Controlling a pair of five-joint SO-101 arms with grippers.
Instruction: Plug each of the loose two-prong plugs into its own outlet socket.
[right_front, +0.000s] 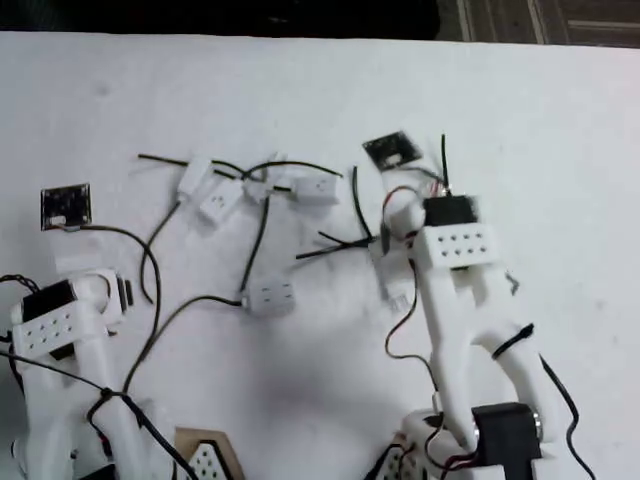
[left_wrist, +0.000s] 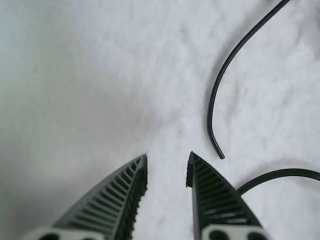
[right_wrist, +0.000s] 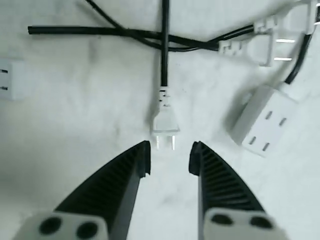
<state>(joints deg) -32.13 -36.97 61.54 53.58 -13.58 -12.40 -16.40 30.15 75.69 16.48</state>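
Lying just ahead of the right gripper (right_wrist: 170, 156), jaws apart, a two-prong plug (right_wrist: 165, 121) is noted near the middle of the worktop (right_front: 560, 120), crowded by crossed black cords (right_wrist: 125, 34) and an outlet block (right_wrist: 262, 125). The left gripper (left_wrist: 167, 162), jaws apart, is seen toward the near left corner.

Lighting: bright, even and diffuse across the white table (right_front: 300, 80). Shadows: soft and faint beside the plug (right_wrist: 165, 121); the left wrist view greys toward one edge. Glare: tabletop washed pale.

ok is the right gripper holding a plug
No, the right gripper is open, and the white plug lies loose just ahead of its fingertips.
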